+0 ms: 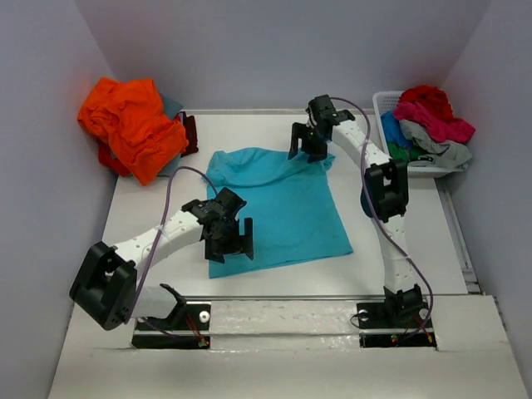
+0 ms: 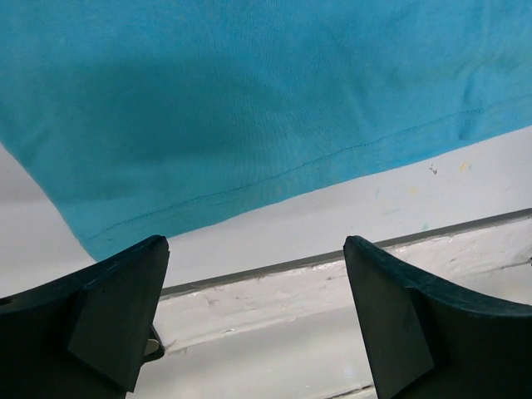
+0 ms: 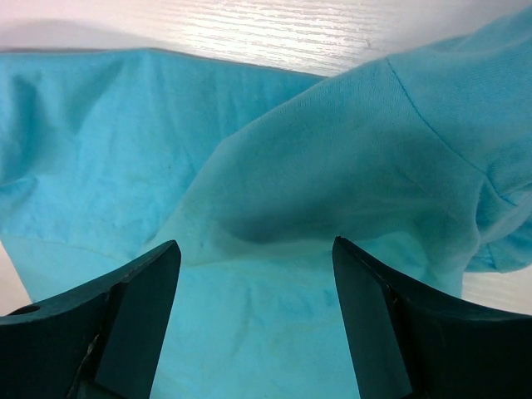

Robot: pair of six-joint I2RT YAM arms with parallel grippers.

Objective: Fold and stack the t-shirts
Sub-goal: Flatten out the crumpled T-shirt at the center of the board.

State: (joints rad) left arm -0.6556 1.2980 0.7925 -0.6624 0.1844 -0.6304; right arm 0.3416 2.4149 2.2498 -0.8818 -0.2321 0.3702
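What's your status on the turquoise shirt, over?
Left gripper open over the near hem, right gripper open over the far edge, both empty. Turquoise t-shirt spread out, not yet folded. Orange t-shirt and basket sit apart from it.

Your turquoise t-shirt (image 1: 278, 208) lies spread almost flat in the middle, rumpled along its far edge. The orange one (image 1: 133, 125) sits heaped far left; red, pink, grey and green ones (image 1: 432, 118) lie crumpled together far right
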